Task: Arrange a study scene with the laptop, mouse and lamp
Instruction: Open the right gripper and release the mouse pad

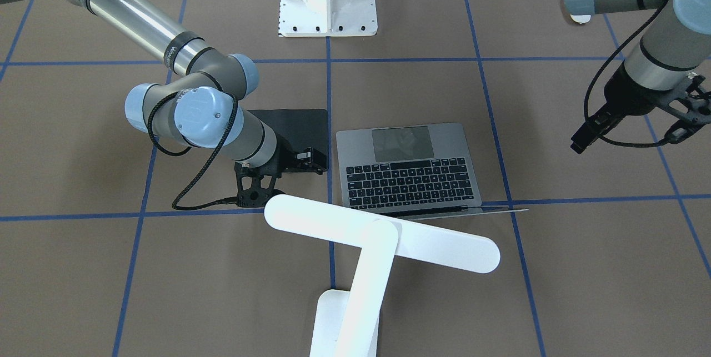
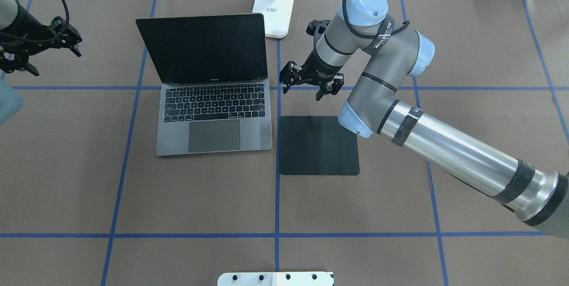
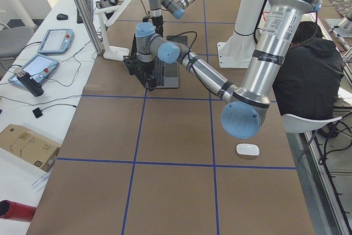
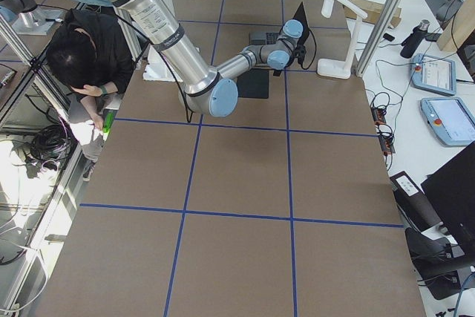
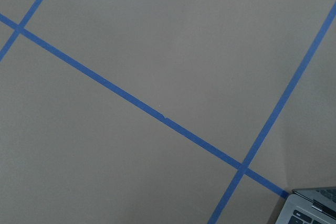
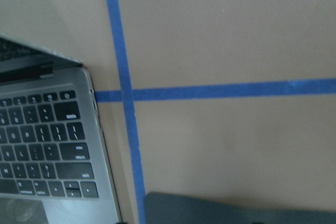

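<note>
Mouse (image 3: 247,149) lies on the tabletop well apart from the laptop (image 2: 213,112), out past its left side and nearer the robot's base. Left pincer (image 1: 582,141) hangs left of the laptop; its jaws are apart. It is judged the nearer. Right pincer (image 2: 309,86), jaws apart and empty, hovers just right of the laptop. The mouse's long axis is too small to read.

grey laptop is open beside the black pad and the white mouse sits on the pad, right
No. The glossy white oval mouse lies on the table far from the black square pad, as the exterior left view shows. The slim grey laptop is open beside the pad.
</note>
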`<state>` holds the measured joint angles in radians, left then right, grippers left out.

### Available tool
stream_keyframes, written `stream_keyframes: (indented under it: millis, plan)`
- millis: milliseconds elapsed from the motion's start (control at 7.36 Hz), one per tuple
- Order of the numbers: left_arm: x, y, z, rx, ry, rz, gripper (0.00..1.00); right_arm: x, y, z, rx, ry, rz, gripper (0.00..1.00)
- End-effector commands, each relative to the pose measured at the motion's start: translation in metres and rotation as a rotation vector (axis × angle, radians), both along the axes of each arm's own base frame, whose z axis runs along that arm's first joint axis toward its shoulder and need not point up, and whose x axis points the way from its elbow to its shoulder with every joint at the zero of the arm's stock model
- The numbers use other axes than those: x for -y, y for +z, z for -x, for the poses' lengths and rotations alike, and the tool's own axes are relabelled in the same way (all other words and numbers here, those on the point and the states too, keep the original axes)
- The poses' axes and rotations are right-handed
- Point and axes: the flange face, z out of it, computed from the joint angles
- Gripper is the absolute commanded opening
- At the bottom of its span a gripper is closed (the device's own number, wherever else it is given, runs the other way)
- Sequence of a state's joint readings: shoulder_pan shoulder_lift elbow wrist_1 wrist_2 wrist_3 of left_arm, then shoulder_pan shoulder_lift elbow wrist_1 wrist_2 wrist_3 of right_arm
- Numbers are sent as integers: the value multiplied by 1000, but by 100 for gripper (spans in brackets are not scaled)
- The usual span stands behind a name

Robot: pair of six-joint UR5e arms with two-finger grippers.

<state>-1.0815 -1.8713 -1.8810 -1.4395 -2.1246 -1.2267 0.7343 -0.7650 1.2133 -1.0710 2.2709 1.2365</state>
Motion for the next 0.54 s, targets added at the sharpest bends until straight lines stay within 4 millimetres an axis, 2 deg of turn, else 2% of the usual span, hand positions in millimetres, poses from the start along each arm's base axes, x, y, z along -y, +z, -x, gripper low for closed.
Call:
stream_keyframes:
  millis: [0, 136, 272, 408]
  plan:
    - [2, 4, -1, -8, 4, -16, 100, 15, -11, -8, -11, 89, -69, 100]
    - [4, 18, -1, -13, 28, -51, 100, 30, -6, -27, -15, 117, -66, 100]
    - [-6, 35, 4, -14, 67, -91, 100, 32, 14, -54, -24, 139, -56, 100]
    - [-13, 42, 8, -22, 69, -105, 100, 34, 41, -84, -41, 141, -79, 100]
